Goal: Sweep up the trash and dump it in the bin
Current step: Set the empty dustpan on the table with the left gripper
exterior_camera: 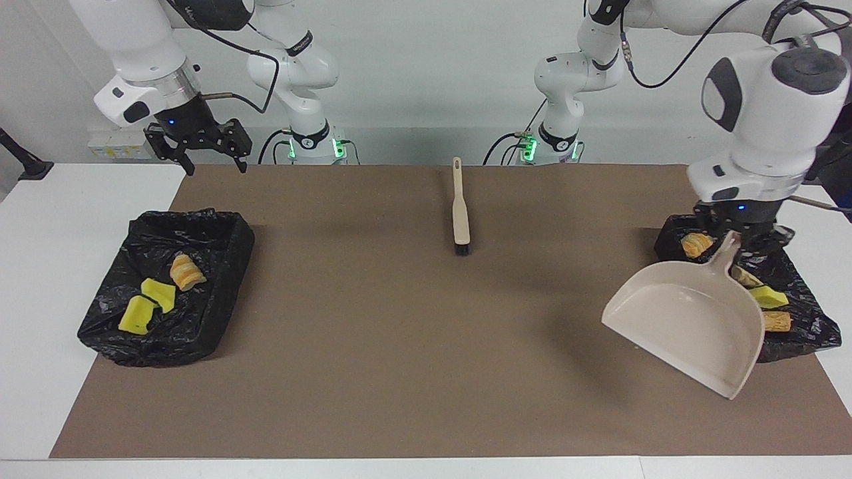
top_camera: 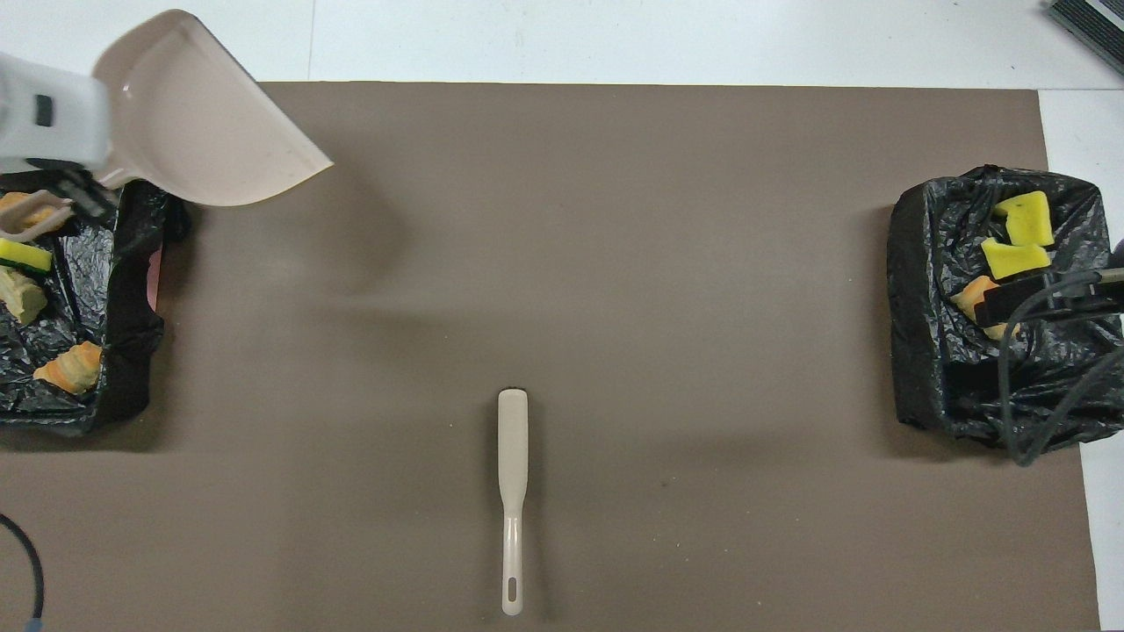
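The trash (exterior_camera: 158, 293) sits in two black-bagged bins, none loose on the brown mat (exterior_camera: 399, 332). Three scraps (two yellow sponge chunks, one golden bread-like piece) lie in the bin (exterior_camera: 170, 289) at the right arm's end of the tabletop. Four more lie in the bin (exterior_camera: 792, 313) at the left arm's end, partly hidden by the dustpan (exterior_camera: 692, 319).

The beige dustpan looks empty and hangs tilted, pan mouth low, over the mat beside that bin toward the tabletop's middle. The brush (exterior_camera: 459, 209) lies on the mat near the robots' edge, mid-tabletop, handle pointing toward the robots.

Risks, as judgement: the grip is at the handle's end w/ the pan hanging out to one side, so it could twist or slip. A low swing could snag the loose bag and tip scraps out.

Left hand (exterior_camera: 732, 243): closed narrow on the dustpan's handle, over the bin's rim. Right hand (exterior_camera: 210, 154): fingers spread wide, holding nothing, raised over the mat's corner nearest the robots; that arm waits.
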